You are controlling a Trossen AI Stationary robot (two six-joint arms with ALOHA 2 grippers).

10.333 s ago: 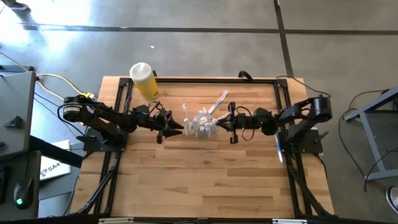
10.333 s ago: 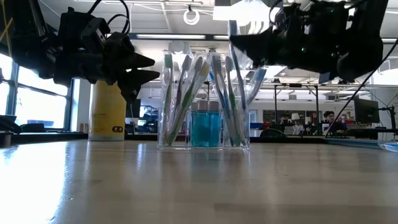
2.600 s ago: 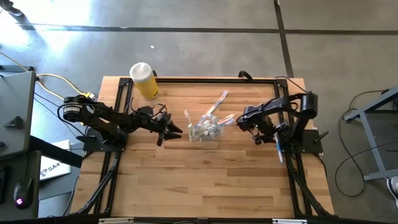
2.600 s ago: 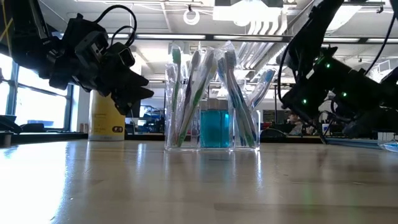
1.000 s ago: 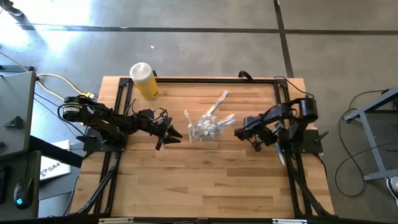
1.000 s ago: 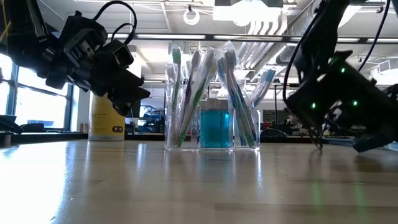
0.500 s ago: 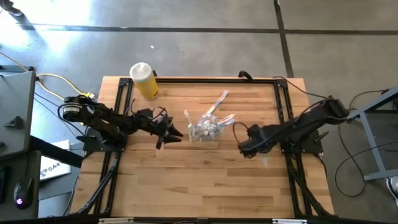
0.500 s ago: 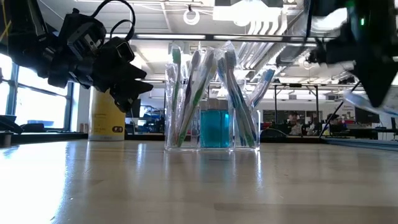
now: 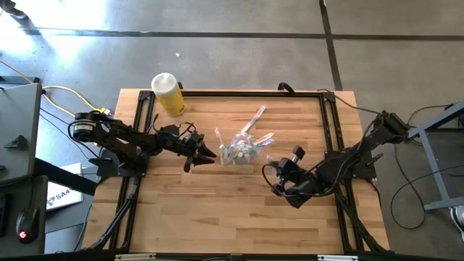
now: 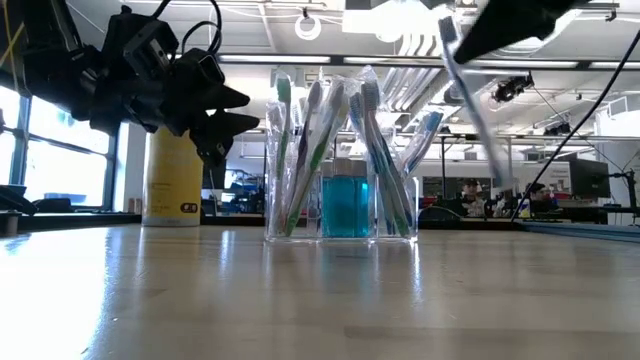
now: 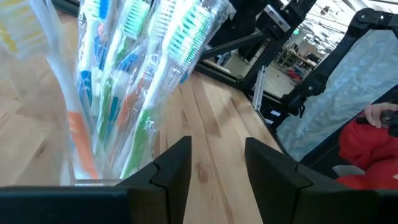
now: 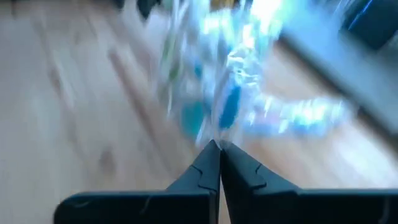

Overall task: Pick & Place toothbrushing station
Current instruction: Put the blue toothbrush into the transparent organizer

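The toothbrushing station is a clear container [image 9: 238,150] standing on its base at the table's middle. It holds several wrapped toothbrushes [image 10: 300,140] and something teal inside. My left gripper [image 9: 206,152] hovers open just left of it, fingers level and pointing at it, the fingers [image 11: 174,168] short of its wall [image 11: 118,93]. My right gripper [image 9: 272,172] is raised to the container's near right and is shut on one wrapped toothbrush [image 10: 475,110]. My right gripper pinches the toothbrush between its shut fingertips [image 12: 211,158]; the wrapped brush [image 12: 233,99] sticks out past them, blurred. In the low view it is held near its upper end [image 10: 452,40] and slants down below the gripper, clear of the table.
A yellow bottle with a white cap [image 9: 168,94] stands at the far left corner. Black frame rails [image 9: 330,123] run along the table's sides. Bare wood [image 9: 232,217] fills the near half. A person in red [image 11: 373,149] shows beyond the table.
My right gripper has risen from the table's right edge and swung toward the near middle, turning to face the container. It stays shut and has carried one toothbrush up, clear of the table. The container has stayed put.
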